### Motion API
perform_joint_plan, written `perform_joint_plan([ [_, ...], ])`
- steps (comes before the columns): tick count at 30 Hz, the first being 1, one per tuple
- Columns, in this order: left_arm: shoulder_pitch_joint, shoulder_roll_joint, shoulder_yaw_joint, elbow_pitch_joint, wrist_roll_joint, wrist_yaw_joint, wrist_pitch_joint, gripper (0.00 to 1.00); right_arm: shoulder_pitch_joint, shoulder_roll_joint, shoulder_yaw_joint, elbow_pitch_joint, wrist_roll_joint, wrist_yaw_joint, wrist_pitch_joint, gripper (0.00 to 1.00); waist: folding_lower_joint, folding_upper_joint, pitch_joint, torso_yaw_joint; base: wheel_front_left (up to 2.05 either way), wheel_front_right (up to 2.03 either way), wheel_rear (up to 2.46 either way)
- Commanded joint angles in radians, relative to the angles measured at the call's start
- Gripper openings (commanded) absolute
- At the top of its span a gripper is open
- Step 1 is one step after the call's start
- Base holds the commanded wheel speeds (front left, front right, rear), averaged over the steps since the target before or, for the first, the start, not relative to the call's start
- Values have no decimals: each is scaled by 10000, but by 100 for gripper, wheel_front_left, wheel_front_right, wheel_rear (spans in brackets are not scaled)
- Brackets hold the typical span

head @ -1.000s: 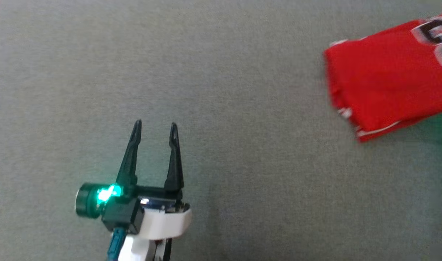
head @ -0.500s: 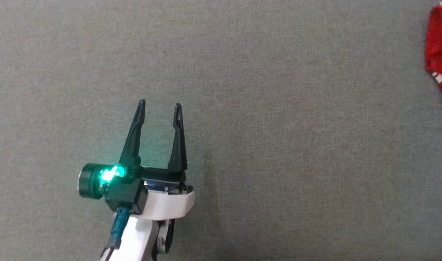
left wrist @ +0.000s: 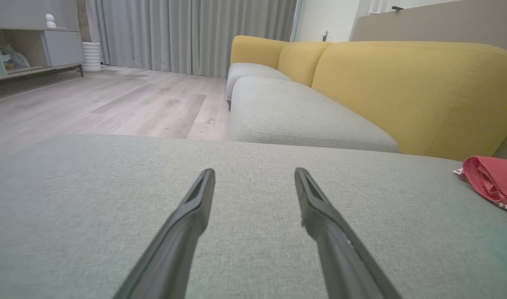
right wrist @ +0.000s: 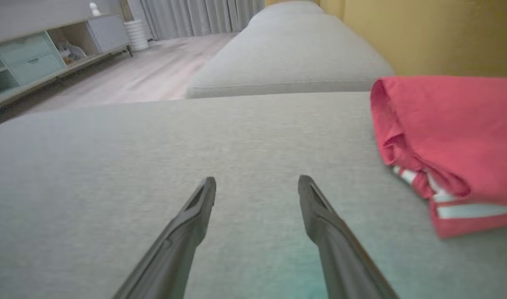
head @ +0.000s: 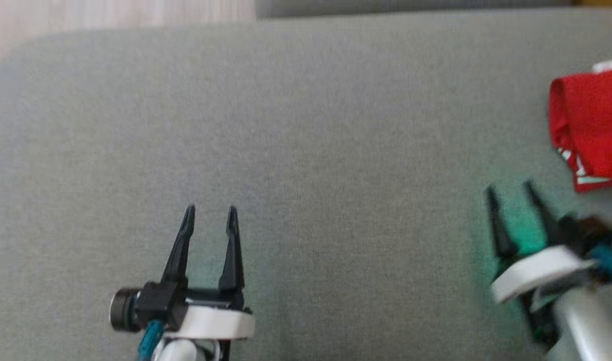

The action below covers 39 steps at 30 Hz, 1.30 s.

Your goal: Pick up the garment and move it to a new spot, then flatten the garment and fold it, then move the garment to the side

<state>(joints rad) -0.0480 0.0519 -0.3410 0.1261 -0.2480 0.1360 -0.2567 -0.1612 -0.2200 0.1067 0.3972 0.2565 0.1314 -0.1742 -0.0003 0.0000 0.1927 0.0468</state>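
The garment is red with white trim and lies folded at the right edge of the grey cushion. In the right wrist view the garment sits just right of my fingers, apart from them. The left wrist view has the garment far off to the right. My right gripper hovers open and empty below and left of the folded cloth. At the lower left my left gripper is open over bare cushion with nothing in it.
A yellow sofa backrest rises behind the cushion, with a further grey seat beyond. Wooden floor lies past the cushion's far edge, with a low cabinet and grey curtains further back.
The camera has shifted, so the cushion's far edge and floor now show. My right gripper has come into the head view, open beside the garment. The left gripper stays open.
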Motion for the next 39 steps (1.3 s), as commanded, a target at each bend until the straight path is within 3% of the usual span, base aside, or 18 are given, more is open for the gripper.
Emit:
perform_joint_plan([
  [1,49,-16,446,-269,12,-45,-51,100,148,23,370,-89,160,-7,-385,100,3,0,-897,173,0,0,0],
  [5,676,-16,764,-412,153,-50,-51,100,717,443,1173,-100,346,-7,-855,100,3,0,-1587,192,0,0,0],
  [10,1435,-16,1218,-869,436,-103,-51,100,1736,964,890,-1734,90,-7,-871,100,3,0,-2044,154,0,0,0],
  [15,1901,-16,1598,-1117,595,-199,-51,100,2433,1138,779,-2385,-424,-7,-873,100,3,0,-2226,66,0,0,0],
  [31,2173,-16,1902,-1048,1119,-388,-51,100,2693,1526,801,-2818,-907,-7,-875,100,3,0,-2177,-171,0,0,0],
  [32,2494,19,1545,-760,1087,-398,3,0,3131,1528,604,-2449,-818,0,-754,0,3,0,-2176,-174,0,0,0],
  [39,2502,39,1545,-402,531,-441,77,0,3157,1506,582,-2085,-267,0,-665,0,3,0,-2159,-189,0,0,0],
])
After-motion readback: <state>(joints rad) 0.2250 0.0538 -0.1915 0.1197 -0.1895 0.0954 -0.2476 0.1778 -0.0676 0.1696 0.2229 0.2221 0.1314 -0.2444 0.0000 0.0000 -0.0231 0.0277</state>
